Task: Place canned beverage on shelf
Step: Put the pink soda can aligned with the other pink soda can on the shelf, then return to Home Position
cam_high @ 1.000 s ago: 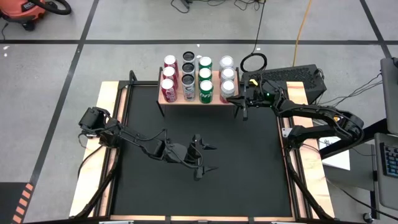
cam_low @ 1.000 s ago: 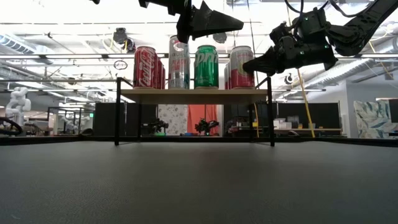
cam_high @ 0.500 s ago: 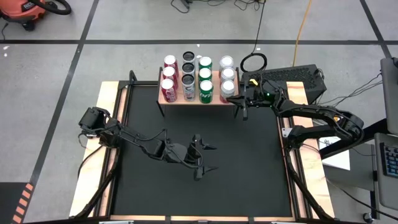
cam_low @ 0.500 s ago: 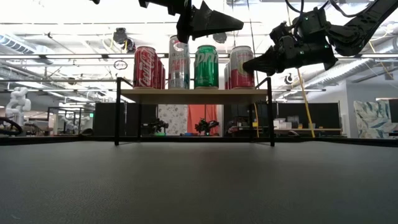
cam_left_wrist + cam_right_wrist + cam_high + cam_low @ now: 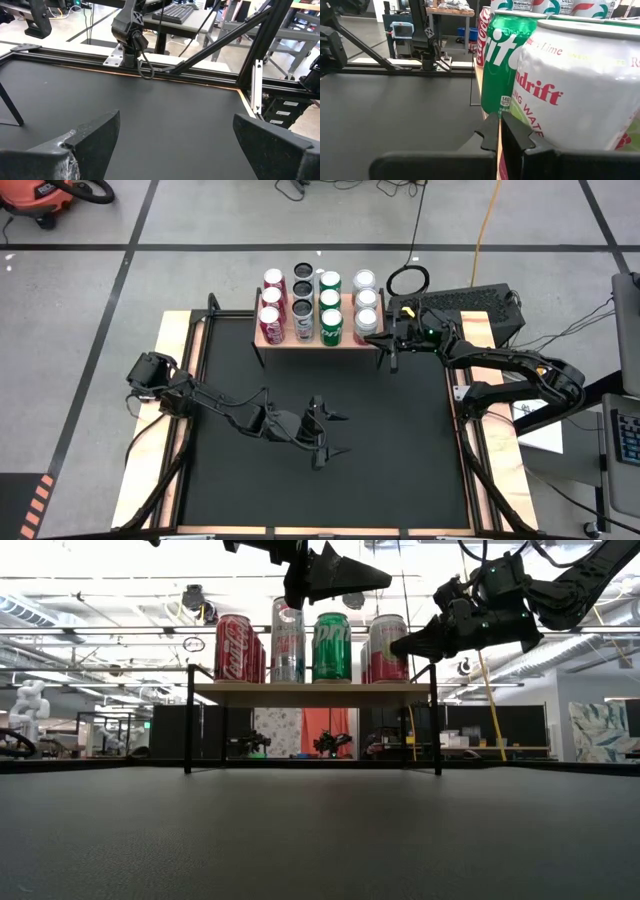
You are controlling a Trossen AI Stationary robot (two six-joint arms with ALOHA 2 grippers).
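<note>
The shelf (image 5: 314, 341) is a light-wood board on thin black legs at the table's far side, also in the low view (image 5: 310, 692). Several cans stand on it in four columns: red (image 5: 270, 318), silver (image 5: 303, 320), green (image 5: 331, 325) and white (image 5: 366, 322). My right gripper (image 5: 370, 337) is shut, level, at the shelf's near right corner. Its tips (image 5: 498, 131) lie beside the middle of the near white can (image 5: 580, 85). My left gripper (image 5: 340, 434) is open and empty above the table's middle. My right gripper's shut fingers (image 5: 490, 131) point level toward the table's left, along the shelf's near edge, by the middle of the near white can (image 5: 540, 125). I cannot tell whether they touch the can or the shelf.
The table top is a black mat (image 5: 320, 480) with wooden strips along its left (image 5: 150, 440) and right sides. The shelf's black legs (image 5: 436, 730) stand on the mat. A keyboard (image 5: 460, 302) lies beyond the table's right side.
</note>
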